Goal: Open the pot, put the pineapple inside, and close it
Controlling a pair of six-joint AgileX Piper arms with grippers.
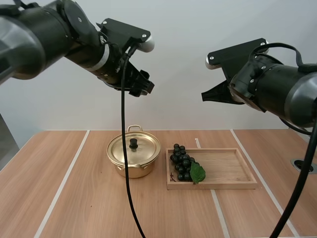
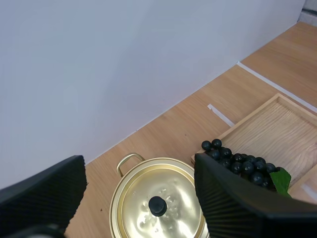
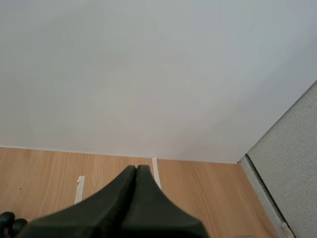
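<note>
Left gripper [image 1: 142, 83]: our fingers spread apart, empty, raised high over the pot [image 1: 133, 157].
Right gripper [image 1: 205, 95]: our fingers pressed together on nothing, high on the wooden tray [image 1: 233, 184] side.
Pot: lid [image 1: 133, 148] on, just beside the tray.
Grapes [image 1: 182, 162]: at the tray's end nearest the pot.
Table [image 1: 74, 198]: light wood, pale stripes.
Left wrist view: black knob [image 2: 157, 206] framed between our fingers.

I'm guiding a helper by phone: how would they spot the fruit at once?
On the wooden table lies a shallow wooden tray, right of the golden pot. At its left end sits a bunch of dark grapes, the only fruit, with one green leaf.
</note>
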